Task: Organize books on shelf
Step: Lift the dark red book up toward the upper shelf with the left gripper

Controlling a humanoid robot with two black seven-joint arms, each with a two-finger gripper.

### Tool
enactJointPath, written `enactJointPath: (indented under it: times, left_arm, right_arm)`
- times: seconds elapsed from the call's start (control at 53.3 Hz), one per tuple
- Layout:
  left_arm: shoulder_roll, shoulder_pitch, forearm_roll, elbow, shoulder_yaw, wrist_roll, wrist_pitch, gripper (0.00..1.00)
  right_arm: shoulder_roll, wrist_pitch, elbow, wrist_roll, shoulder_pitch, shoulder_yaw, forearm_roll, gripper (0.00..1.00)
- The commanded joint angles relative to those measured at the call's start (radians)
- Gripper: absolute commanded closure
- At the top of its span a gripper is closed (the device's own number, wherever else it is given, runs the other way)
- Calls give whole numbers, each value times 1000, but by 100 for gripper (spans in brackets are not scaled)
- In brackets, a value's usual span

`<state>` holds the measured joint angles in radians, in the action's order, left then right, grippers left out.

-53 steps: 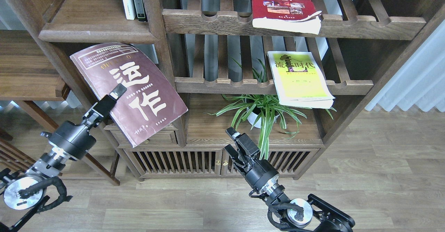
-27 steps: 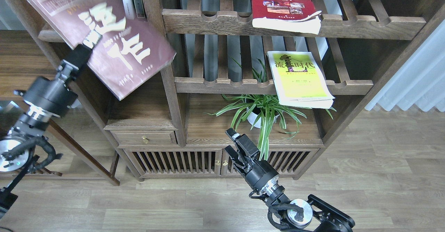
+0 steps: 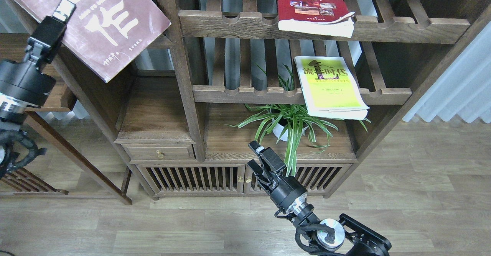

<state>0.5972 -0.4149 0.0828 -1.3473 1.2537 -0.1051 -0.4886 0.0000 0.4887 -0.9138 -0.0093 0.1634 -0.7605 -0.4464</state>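
Left claw (image 3: 63,9) grips the maroon book (image 3: 103,26), held tilted at top left before the shelf (image 3: 153,43). Right claw (image 3: 261,154) hangs low, fingers apart, empty. Recommendation: level the book, clear the upright post, slide it flat onto the board before releasing.

Upper left of frame: maroon book (image 3: 103,22) tilted, held by left gripper (image 3: 61,12), partly in front of the bookcase post. Top centre-right: red book (image 3: 312,7) on upper slatted rack (image 3: 383,28), overhanging front rail. Below it, mid-right: yellow-green book (image 3: 330,85) on lower rack (image 3: 249,93). Potted plant (image 3: 289,123) under that rack. Right gripper (image 3: 264,158) bottom centre, before the cabinet.
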Motion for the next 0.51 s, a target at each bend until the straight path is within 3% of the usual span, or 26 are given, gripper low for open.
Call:
enactJointPath:
  times: [0.0, 0.244, 0.3, 0.319, 0.375, 0.488]
  left_arm:
    - [6, -2, 14, 8, 7, -1, 0, 99]
    - [7, -15, 35, 36, 26, 5, 0, 99]
    - [12, -15, 35, 40, 39, 39, 0, 99]
    - [10, -15, 37, 43, 55, 97, 0, 99]
    - [4, -16, 37, 43, 65, 145, 0, 99]
    - [1, -35, 37, 43, 76, 179, 0, 99]
  right_arm:
    - [0, 0, 9, 0, 1, 4, 0, 2]
    - [0, 0, 12, 0, 21, 16, -2, 2]
    - [0, 0, 9, 0, 24, 23, -2, 2]
    - [0, 0, 4, 0, 25, 24, -2, 2]
    - [0, 0, 1, 0, 25, 27, -2, 2]
    - [0, 0, -4, 0, 28, 29, -3, 2]
